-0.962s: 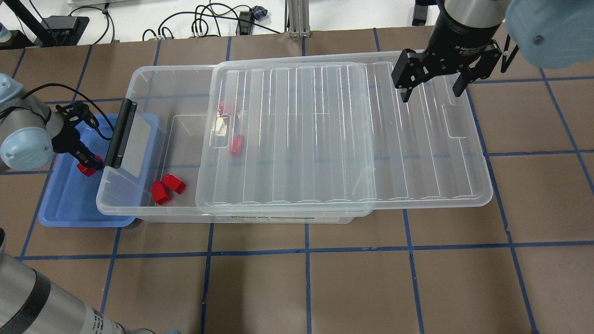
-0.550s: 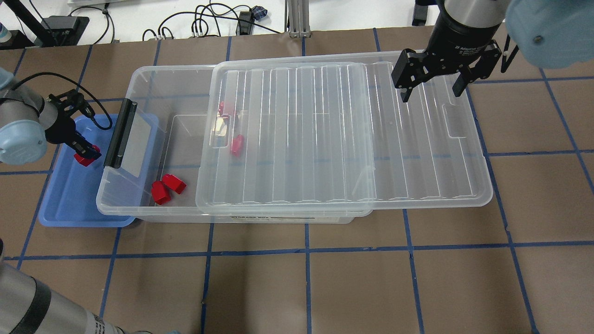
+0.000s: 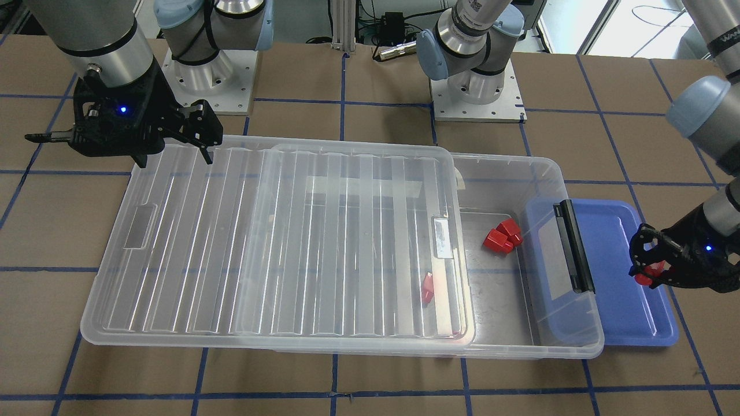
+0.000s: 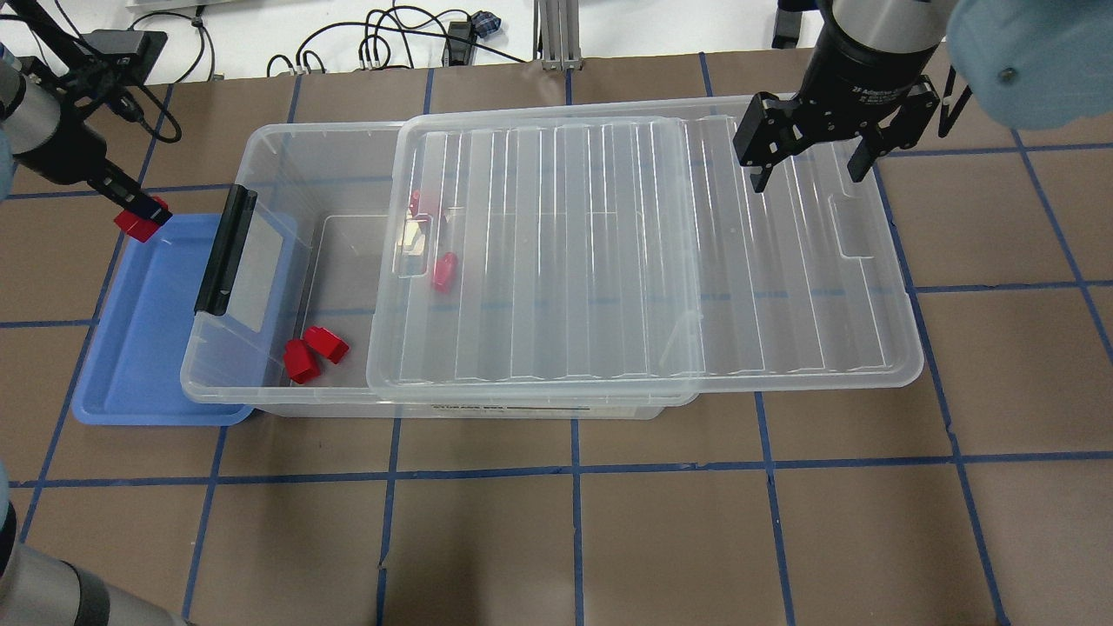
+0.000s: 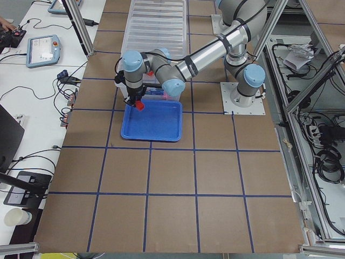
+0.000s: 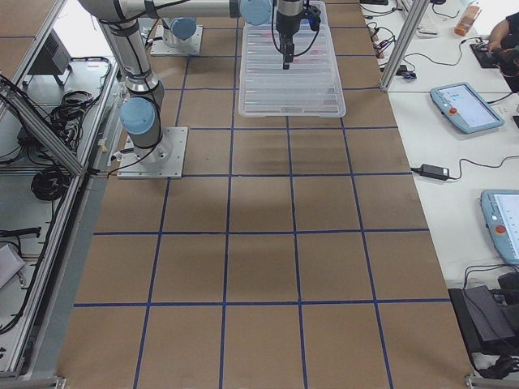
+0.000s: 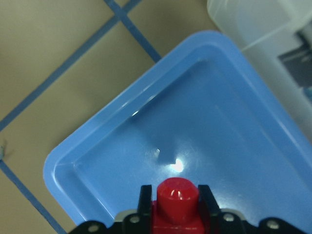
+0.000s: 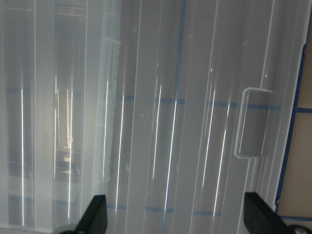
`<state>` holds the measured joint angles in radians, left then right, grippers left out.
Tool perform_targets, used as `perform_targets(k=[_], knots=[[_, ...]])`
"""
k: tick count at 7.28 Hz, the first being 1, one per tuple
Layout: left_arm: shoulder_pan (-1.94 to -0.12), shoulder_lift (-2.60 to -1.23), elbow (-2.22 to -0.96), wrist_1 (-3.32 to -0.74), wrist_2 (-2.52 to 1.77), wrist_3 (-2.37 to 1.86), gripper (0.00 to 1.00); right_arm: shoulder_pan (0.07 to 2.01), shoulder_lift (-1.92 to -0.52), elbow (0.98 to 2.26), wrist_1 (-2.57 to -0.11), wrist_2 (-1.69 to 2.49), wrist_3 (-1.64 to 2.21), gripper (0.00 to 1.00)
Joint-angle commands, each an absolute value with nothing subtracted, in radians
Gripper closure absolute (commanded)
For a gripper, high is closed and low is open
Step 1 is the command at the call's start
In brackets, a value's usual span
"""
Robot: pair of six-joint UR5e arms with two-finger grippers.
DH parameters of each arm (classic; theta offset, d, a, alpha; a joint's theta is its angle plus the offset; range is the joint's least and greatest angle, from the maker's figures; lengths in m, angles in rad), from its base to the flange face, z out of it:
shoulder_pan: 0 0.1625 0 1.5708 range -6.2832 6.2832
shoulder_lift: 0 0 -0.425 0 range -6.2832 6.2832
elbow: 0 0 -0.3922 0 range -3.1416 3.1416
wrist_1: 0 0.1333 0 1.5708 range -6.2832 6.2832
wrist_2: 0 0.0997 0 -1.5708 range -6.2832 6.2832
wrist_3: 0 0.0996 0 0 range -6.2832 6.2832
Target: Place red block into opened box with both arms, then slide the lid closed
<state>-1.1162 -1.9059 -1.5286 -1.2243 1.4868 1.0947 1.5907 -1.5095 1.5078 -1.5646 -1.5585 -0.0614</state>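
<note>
Over one blue tray [image 4: 139, 365], one red block [image 4: 139, 223] in left end effector's [image 3: 648, 273] pinch (right end effector [image 4: 807, 176] spread).

Found the table [image 4: 661, 548] topped in flat brown panels, ruled into large squares by blue tape lines [image 4: 574, 469]. Found a shallow blue tray [image 4: 130, 365] lying directly on it, one corner right beneath the jaws of the left gripper [image 4: 144, 217], the rest spreading from there toward the robot. Found the clear plastic box [image 4: 330, 129] just beside those jaws, its black-barred short end riding over the tray's long edge, its length running toward the jaws of the right gripper [image 4: 807, 178] and reaching beneath them. Saw the left arm's mounting plate [image 3: 511, 107] and the right arm's mounting plate [image 3: 234, 99] set flat on the surface, well behind both sets of jaws.
</note>
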Motion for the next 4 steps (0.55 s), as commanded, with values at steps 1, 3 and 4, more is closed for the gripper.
perform_targets(k=[1,3,4], knots=[[-1.205,-1.838,-1.479,-1.374,1.494,0.860,0.90,1.591,-1.509,1.509,-1.565,-1.559,-0.061,0.00],[-1.308,-1.806,-1.508,-1.371,1.500,0.595,0.90,1.591,-1.509,1.509,-1.565,-1.559,-0.063,0.00],[-1.357,-1.798,-1.550,-1.365,1.537,0.463,0.90,1.591,-1.509,1.509,-1.565,-1.559,-0.063,0.00]])
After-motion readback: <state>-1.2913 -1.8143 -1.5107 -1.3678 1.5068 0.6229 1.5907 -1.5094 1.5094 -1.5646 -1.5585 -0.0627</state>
